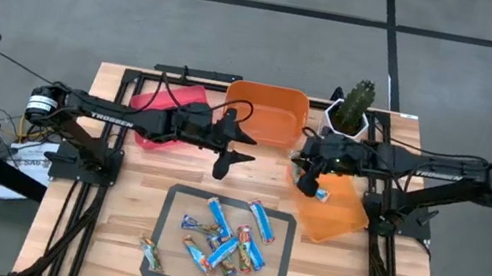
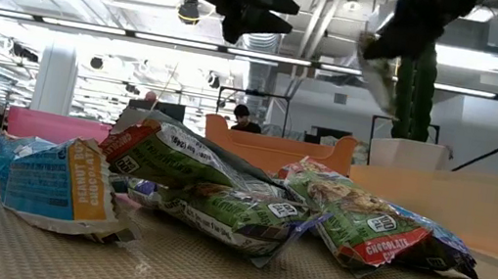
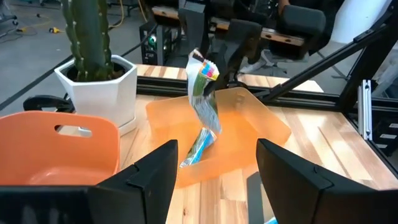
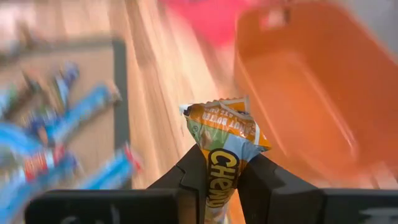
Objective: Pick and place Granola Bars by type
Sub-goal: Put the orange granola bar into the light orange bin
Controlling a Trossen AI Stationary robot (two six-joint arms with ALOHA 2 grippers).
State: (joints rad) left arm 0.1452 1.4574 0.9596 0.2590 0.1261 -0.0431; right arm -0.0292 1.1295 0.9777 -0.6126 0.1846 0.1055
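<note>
While the right end effector [image 4: 217,180] pinches a bar [image 4: 222,146], the translucent orange bin [image 3: 249,118] holds one blue-wrapped bar [image 3: 198,149].

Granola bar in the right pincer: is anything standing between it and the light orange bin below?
Nothing visible does. The right pincer holds the granola bar at the edge of the light orange bin, whose open top is clear. The cactus pot stands behind, off that path.

Three bins [image 1: 267,111], one cactus [image 1: 358,99], one mat [image 1: 167,251], two arms [image 1: 127,119].
</note>
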